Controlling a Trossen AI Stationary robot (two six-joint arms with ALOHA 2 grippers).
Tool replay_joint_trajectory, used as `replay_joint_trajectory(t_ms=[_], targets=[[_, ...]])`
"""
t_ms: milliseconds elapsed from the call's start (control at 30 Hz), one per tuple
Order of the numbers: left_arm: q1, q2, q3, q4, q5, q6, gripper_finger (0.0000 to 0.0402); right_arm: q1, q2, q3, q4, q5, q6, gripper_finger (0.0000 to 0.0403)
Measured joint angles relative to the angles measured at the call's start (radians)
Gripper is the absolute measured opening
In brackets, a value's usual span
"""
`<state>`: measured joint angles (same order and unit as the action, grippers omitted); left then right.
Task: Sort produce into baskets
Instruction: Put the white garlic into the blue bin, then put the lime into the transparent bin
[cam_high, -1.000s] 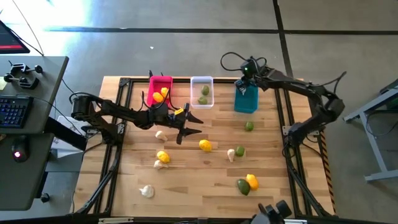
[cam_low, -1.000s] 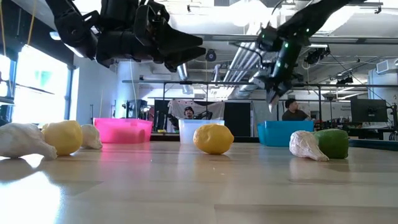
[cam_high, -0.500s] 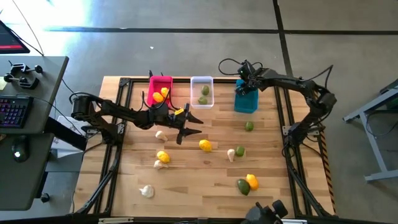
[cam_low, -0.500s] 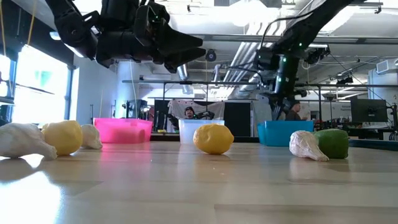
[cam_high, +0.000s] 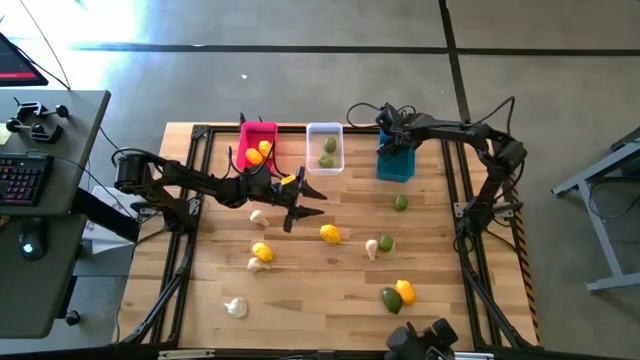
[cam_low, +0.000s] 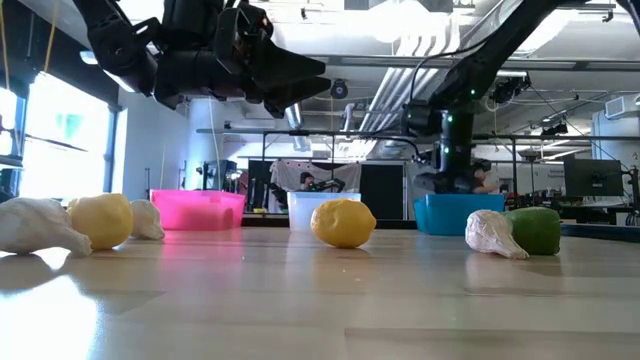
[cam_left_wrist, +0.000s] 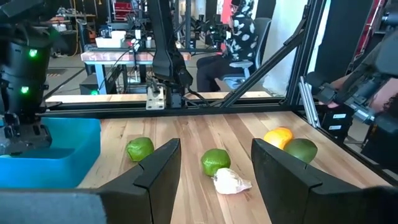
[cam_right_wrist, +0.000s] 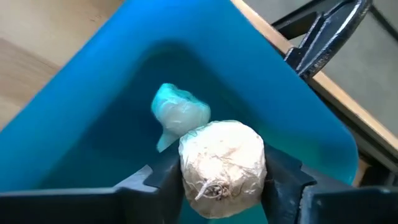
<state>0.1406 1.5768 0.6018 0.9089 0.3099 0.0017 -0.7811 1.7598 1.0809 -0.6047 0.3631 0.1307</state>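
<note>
High view: right pincer (cam_high: 390, 136) now lower over teal bin (cam_high: 396, 163) | clamped on garlic (cam_right_wrist: 222, 167) | left pincer (cam_high: 312, 201) unmoved, apart.

- The table (cam_high: 330, 290) is pale wooden planks inside a dark frame.
- Along its far edge stand three bins in a row: the pink bin (cam_high: 257, 146), the white bin (cam_high: 324, 147) and the teal bin (cam_high: 396, 160).
- Loose on the planks lie lemons (cam_high: 329, 234) (cam_high: 261, 251) (cam_high: 405, 291), limes (cam_high: 400, 203) (cam_high: 386, 242) (cam_high: 389, 299) and garlic heads (cam_high: 259, 216) (cam_high: 256, 264) (cam_high: 236, 307) (cam_high: 371, 248).
- One garlic touches a lime mid-table; a lemon and a lime touch near the front right.
</note>
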Motion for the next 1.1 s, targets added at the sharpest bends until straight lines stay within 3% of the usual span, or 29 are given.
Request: replay_joint_trajectory(t_ms=[433, 567, 733, 933, 1000, 1100], targets=[[0.0, 0.0, 0.0, -0.005, 0.001, 0.001, 0.0184, 0.011, -0.022, 0.0, 0.008, 0.027, -0.003, 0.0237], [0.0, 0.0, 0.0, -0.012, 0.002, 0.001, 0.0184, 0.049, -0.052, 0.0, 0.008, 0.023, -0.039, 0.0237], [0.0, 0.0, 0.0, -0.032, 0.003, 0.002, 0.0184, 0.124, -0.127, 0.0, 0.038, 0.126, -0.053, 0.0174], [0.0, 0.0, 0.0, -0.033, 0.003, 0.008, 0.0168, 0.177, -0.204, -0.091, 0.269, 0.119, -0.074, 0.0025], [0.0, 0.0, 0.0, -0.033, 0.003, 0.008, 0.016, 0.186, -0.222, -0.16, 0.39, 0.084, -0.085, 0.0011], [0.0, 0.0, 0.0, -0.034, 0.003, 0.008, 0.0148, 0.206, -0.245, -0.259, 0.547, 0.04, -0.077, 0.0021]])
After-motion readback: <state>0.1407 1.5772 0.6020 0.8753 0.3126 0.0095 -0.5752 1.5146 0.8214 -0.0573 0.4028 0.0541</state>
